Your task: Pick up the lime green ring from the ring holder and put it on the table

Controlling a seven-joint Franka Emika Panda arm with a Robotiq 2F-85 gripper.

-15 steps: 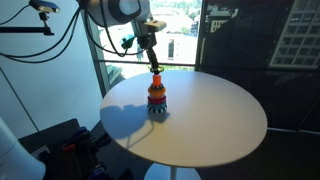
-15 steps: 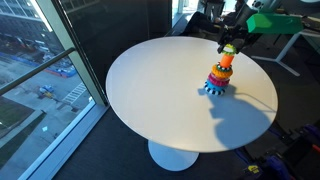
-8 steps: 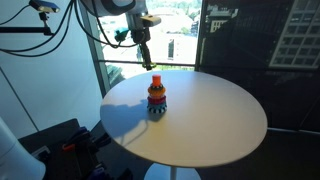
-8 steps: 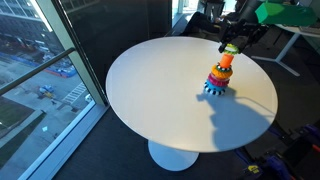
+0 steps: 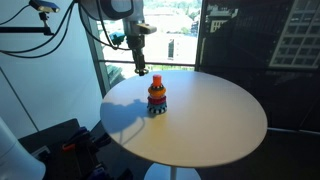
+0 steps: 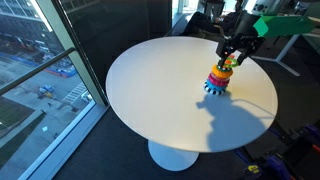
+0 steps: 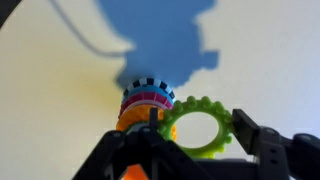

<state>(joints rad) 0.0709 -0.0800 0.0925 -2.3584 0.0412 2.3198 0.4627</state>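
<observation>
My gripper (image 7: 197,126) is shut on the lime green ring (image 7: 198,151), with one finger on each side of its rim. The ring is off the peg and hangs in the air beside the ring holder (image 7: 146,104). The ring holder stands on the table (image 5: 220,120), with its orange-topped peg and several coloured rings still stacked (image 5: 157,97). In both exterior views the gripper (image 5: 141,68) (image 6: 230,52) hovers just above and beside the ring holder (image 6: 220,78).
The round pale table (image 6: 150,90) is bare except for the toy and the arm's shadow. Windows and a dark wall stand behind it. Cables and equipment (image 5: 70,140) lie on the floor near the table's edge.
The gripper has moved sideways off the top of the peg with the lime green ring in it. The ring holder has not moved.
</observation>
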